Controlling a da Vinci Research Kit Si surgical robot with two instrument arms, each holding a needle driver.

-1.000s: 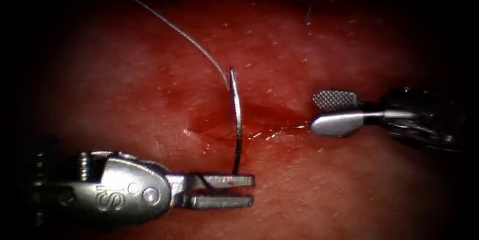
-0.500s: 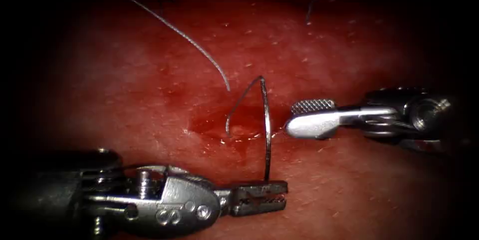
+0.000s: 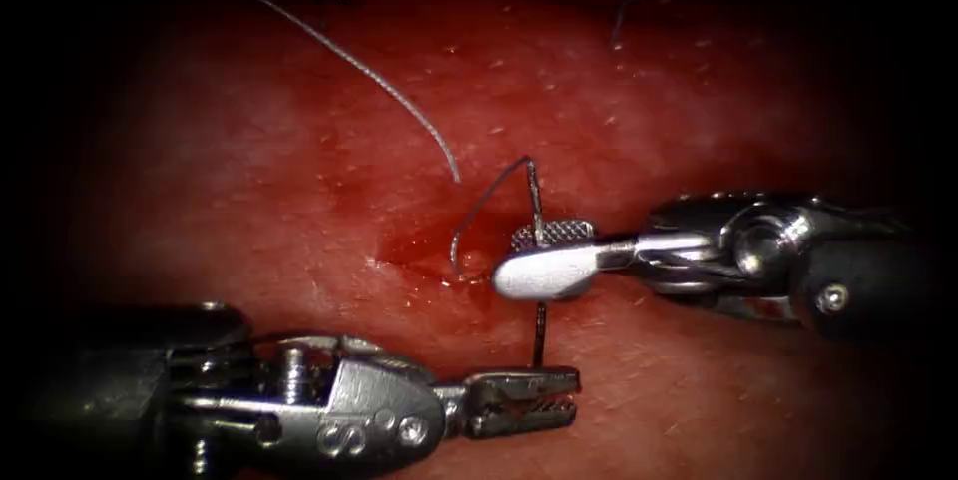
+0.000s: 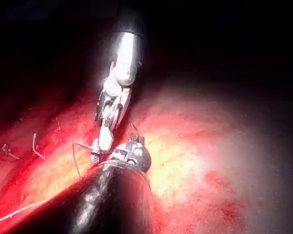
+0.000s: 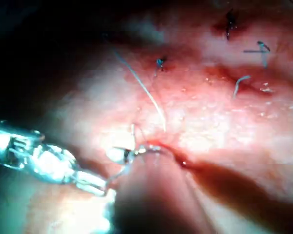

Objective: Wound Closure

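Left tool (image 3: 524, 401) is gripping the needle (image 3: 537, 285) near its lower end, clear of the tissue (image 3: 249, 171); right tool (image 3: 544, 255) is reaching with jaws parted around its mid-curve, over the cut (image 3: 439, 245).

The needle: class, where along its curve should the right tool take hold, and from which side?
Probably mid-curve, coming from the right. The needle stands upright over the cut, its lower end held in the left tool, thread trailing from the top. The right tool sits at that free middle stretch, which crosses its jaws squarely.
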